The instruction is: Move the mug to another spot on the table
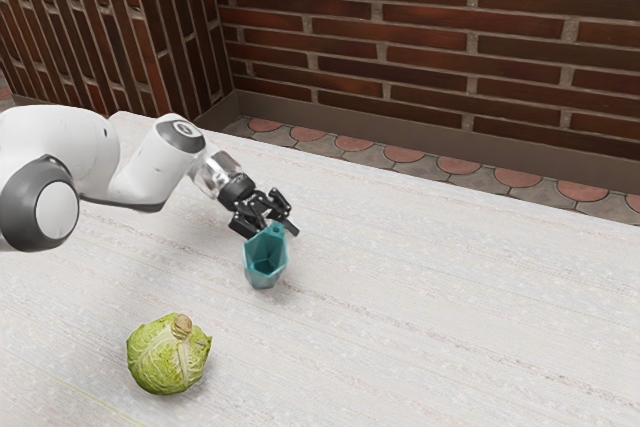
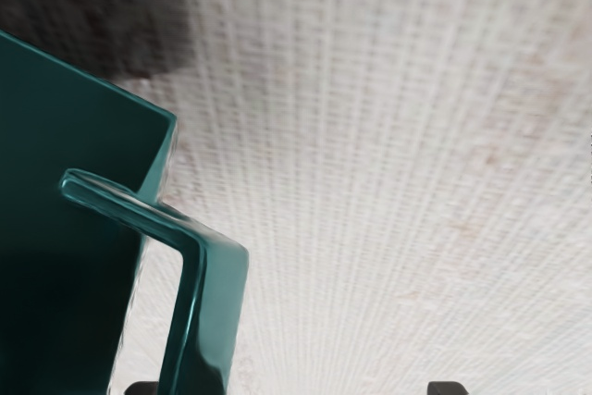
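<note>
Teal faceted mug [image 1: 266, 259] on the pale table [image 1: 450, 287], toward the exterior view's left of the tabletop's middle, mouth up and leaning slightly. Probably rests on the surface, going by the dark shadow right at its base, though actual contact is hard to confirm from this angle. Just above the rim, the black gripper [image 1: 284, 217], slanting down from the white arm [image 1: 120, 162] entering at the exterior view's left. Fingers spread wide, gripping nothing. In the wrist view, two dark fingertips [image 2: 447, 387] well apart: the handle [image 2: 199, 275] just beside one, bare table between it and the other. Handle a thin angular loop, same glossy teal as the flat side next to it, sticking out toward the open table. Dark patch of shadow on the table past the mug's far corner. Green cabbage [image 1: 168, 353] nearer the camera in the exterior view, stem end up, well apart from mug and gripper, small shadow beneath. Beyond the table's far edge, a strip of scalloped red and grey tiles [image 1: 460, 165], then a red brick wall [image 1: 420, 27] across the back and down the exterior view's left side.
</note>
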{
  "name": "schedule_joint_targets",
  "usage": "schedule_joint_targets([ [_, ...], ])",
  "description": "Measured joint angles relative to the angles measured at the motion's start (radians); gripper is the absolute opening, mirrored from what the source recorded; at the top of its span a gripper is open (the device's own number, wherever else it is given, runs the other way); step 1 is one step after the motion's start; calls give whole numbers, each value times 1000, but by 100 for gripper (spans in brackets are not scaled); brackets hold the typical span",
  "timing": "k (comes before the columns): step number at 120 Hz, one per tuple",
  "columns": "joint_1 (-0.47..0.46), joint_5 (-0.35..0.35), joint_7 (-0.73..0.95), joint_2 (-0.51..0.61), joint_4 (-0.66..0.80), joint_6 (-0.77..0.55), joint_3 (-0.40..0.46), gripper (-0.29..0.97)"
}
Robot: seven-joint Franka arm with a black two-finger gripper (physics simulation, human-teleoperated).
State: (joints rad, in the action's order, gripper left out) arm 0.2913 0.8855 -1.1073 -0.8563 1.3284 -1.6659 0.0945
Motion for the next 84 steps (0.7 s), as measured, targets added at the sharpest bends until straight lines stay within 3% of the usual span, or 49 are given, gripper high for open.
schedule_joint_targets([
  [84, 11, -8, 192, -4, 0, -27, 3, 45],
])
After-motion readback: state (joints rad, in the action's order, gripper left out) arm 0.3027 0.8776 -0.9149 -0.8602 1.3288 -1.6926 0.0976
